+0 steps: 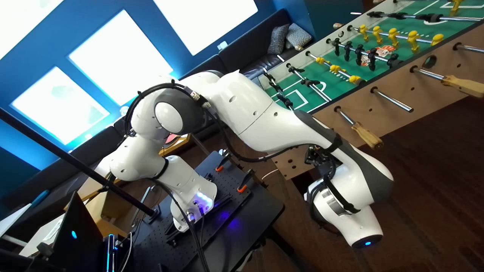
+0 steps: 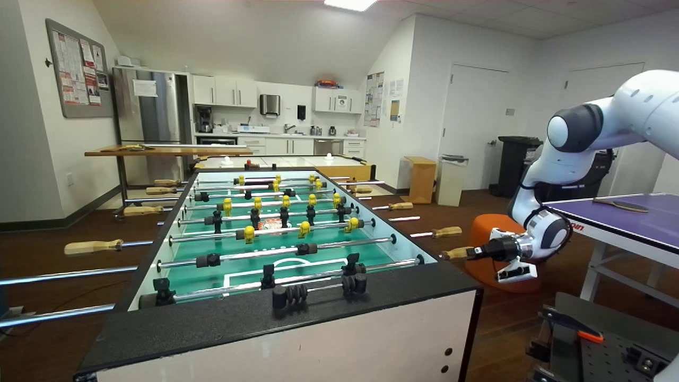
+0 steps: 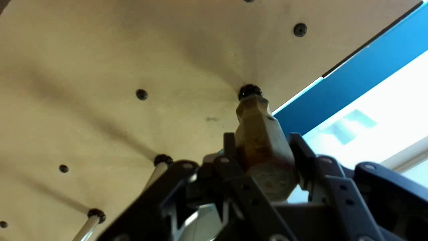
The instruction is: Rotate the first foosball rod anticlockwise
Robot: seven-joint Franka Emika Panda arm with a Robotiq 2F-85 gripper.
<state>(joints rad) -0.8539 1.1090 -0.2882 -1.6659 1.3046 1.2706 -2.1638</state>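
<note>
White walls [image 2: 429, 69] and cabinets [image 2: 246, 93]; pinned notices [image 2: 69, 66] too small to read. Purple table [image 2: 620, 212] carries red lettering [image 2: 576, 227], only "…on" legible. Worktop [image 2: 297, 345]: green pitch [image 2: 199, 278], textured black rim [image 2: 185, 329], tan side panel [image 3: 187, 140], ridged black beads [image 2: 296, 294] along the near edge. First foosball rod [image 2: 387, 265]: silver metal, black players [image 2: 269, 277], parallel to that near edge in an exterior view; its faceted tan wooden handle [image 2: 454, 253] sticks out past the right edge, by the near right corner. Pincer [image 3: 262, 142] closed on that handle, 1 dark jaw against each side.
</note>
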